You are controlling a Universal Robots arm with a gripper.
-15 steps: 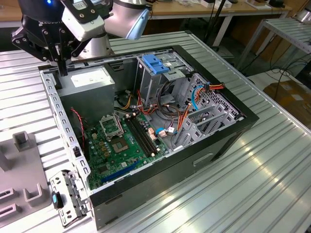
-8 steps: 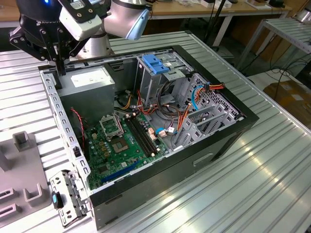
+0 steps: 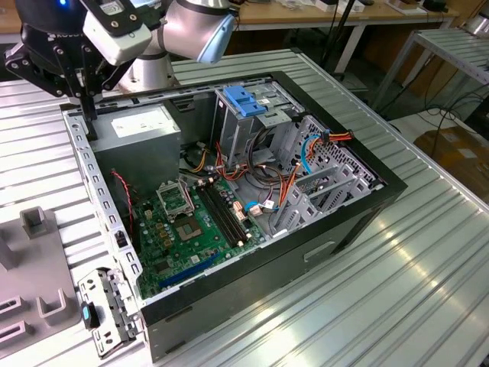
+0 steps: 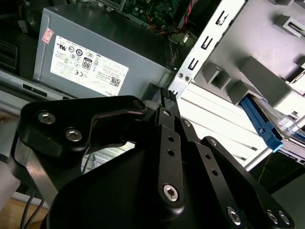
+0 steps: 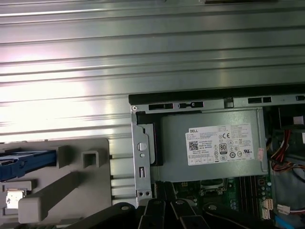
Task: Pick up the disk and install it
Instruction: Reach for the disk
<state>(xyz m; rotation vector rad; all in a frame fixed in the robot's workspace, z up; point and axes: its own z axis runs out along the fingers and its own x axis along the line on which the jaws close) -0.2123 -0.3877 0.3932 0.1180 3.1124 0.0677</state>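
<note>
— Where's the disk [image 5: 21, 160]?
— On the grey fixture [image 5: 90, 195] beside the case [image 5: 139, 143], apart from the gripper [image 4: 165, 107], which hangs over the case corner, jaws together, empty.
— Advice?
— Open wide, and approach square across the blue rails.

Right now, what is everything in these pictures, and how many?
table: one, ribbed silver, under the case.
computer case: one, black, open, on the table.
power supply box: one, grey with white sticker, in a case corner.
circuit board: one, green, on the case floor.
drive cage: one, grey with blue latch, inside the case.
cables: bundle, orange and red, inside the case.
holder: one, grey, on the table beside the case.
disk: one, blue side rail showing, in the holder.
robot arm: one, silver and blue, above the case.
gripper: one, black, near the power supply box.
</note>
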